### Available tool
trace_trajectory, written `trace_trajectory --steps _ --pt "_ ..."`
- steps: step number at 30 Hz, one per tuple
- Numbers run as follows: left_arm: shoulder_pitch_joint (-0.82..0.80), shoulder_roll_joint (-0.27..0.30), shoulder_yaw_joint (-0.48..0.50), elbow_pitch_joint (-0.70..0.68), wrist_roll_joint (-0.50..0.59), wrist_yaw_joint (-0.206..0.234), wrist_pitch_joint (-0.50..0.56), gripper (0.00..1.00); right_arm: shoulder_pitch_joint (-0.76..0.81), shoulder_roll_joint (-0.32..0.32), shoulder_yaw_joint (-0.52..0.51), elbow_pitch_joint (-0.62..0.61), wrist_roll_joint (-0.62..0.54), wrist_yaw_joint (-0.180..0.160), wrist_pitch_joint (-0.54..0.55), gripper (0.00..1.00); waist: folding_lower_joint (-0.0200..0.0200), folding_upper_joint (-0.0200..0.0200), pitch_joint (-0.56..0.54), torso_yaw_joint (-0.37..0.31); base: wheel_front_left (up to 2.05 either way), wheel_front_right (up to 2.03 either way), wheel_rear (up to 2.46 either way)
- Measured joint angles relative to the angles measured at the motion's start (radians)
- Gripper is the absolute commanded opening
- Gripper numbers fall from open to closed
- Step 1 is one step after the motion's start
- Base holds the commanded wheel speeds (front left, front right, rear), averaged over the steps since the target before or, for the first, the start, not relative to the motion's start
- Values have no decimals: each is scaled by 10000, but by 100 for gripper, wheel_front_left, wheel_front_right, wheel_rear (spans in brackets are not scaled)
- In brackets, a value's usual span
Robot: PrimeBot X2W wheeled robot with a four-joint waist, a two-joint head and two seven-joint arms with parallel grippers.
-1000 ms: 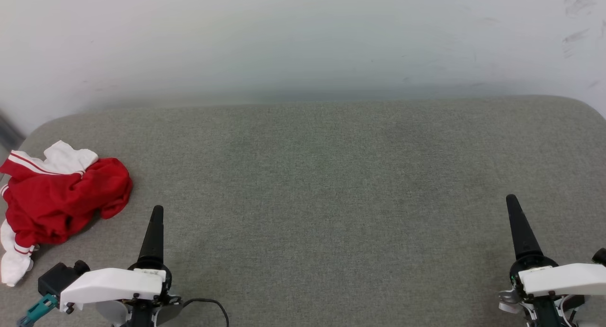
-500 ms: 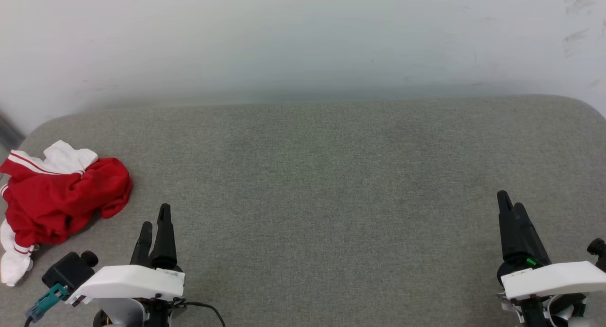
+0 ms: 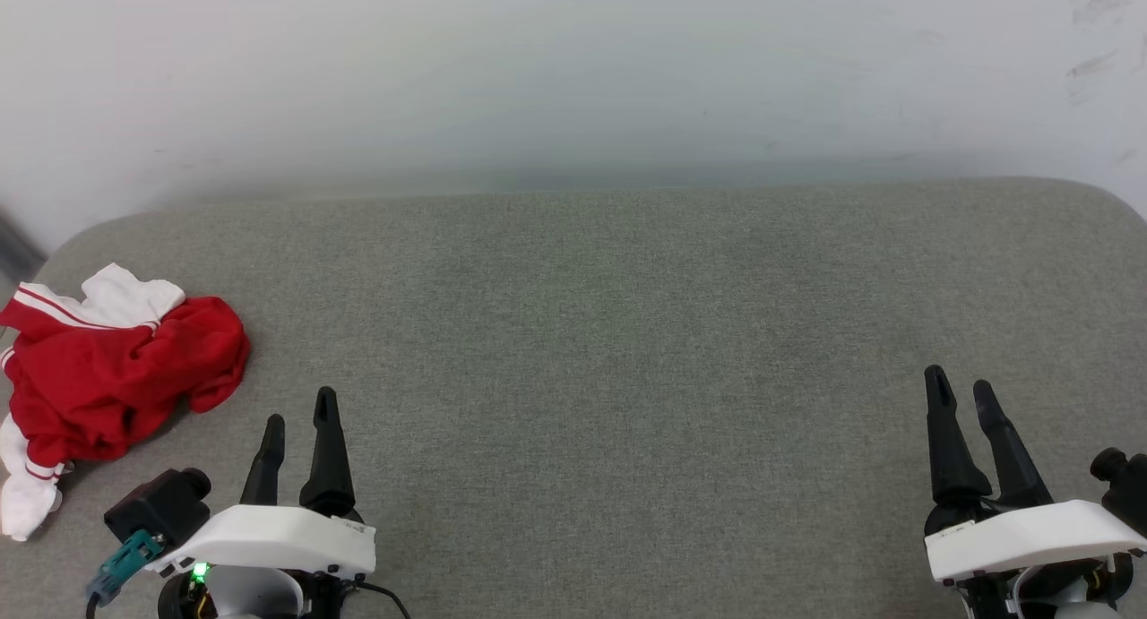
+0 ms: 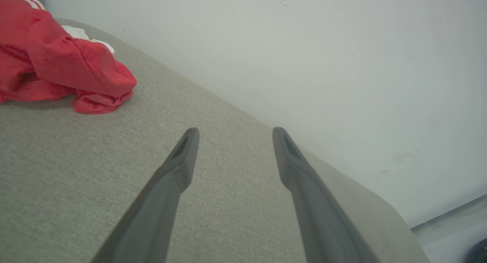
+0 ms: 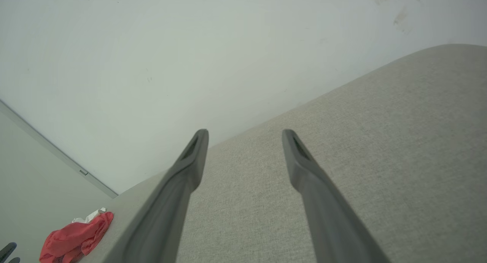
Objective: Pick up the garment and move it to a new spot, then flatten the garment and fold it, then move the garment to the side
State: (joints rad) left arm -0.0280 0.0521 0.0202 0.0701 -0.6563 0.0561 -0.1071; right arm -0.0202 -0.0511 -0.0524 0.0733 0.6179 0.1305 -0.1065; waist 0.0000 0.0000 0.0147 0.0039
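Both grippers have turned at the wrist since a second ago, so each now shows two fingers side by side. The left gripper (image 3: pixel 299 406), at the lower left of the frame, and the right gripper (image 3: pixel 959 379), at the lower right, stand wide and hold nothing. The crumpled red-and-white garment (image 3: pixel 107 377) lies at the grey table's (image 3: pixel 609 332) left edge, near the left gripper but apart from it.

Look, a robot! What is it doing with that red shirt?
Nothing yet: the robot is only getting ready. The red and white garment lies crumpled at the left edge of the grey cushioned surface. The left gripper is open just beside it, not touching. The right gripper is open too, far off on the other side. Neither holds anything.
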Motion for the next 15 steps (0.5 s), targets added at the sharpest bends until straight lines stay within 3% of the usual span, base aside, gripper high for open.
trace_trajectory --steps 15 --pt "36 284 -573 -151 1806 502 -399 100 77 -2 132 -151 -1854 2 -405 100 0 1 18 25 0 0 0"
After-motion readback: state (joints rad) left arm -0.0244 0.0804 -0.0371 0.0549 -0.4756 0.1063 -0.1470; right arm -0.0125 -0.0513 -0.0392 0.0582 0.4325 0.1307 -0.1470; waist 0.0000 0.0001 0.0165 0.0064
